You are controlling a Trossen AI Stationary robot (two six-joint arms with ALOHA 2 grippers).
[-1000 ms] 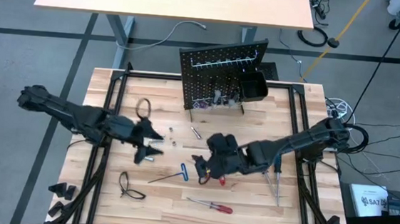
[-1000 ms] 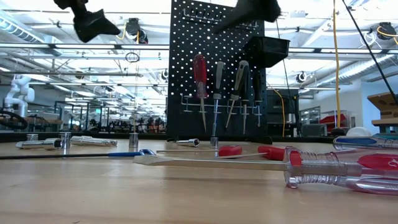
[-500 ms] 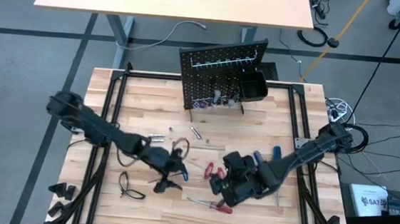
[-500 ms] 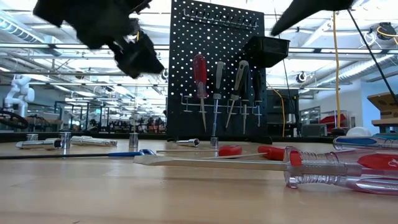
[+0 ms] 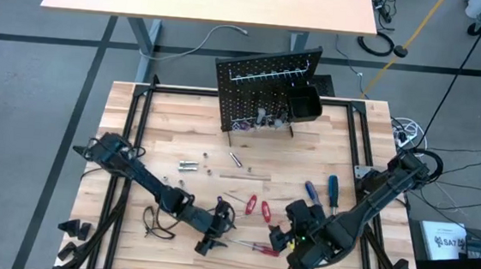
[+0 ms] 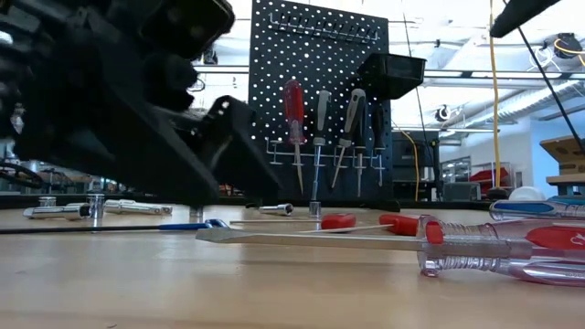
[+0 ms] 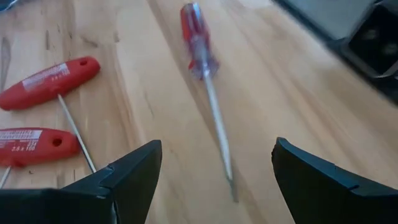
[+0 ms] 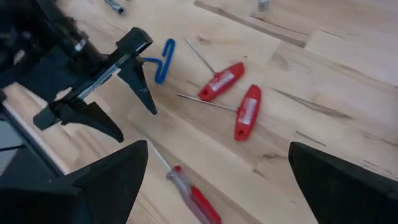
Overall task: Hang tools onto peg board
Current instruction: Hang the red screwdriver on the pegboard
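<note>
The left arm (image 6: 119, 110) blocks the low view's left half.

Black peg board (image 5: 265, 89) stands upright holding screwdrivers (image 6: 320, 123); loose red-handled tools (image 5: 256, 207) lie flat on wood.

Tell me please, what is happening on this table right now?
Two robot arms are working on hanging tools on the peg board, where some screwdrivers already hang. The left gripper is open and low over the table, facing the red-handled screwdriver lying there. The right gripper is open too, just across from it. Neither holds anything. Two red T-handle keys and a blue one lie nearby.
</note>
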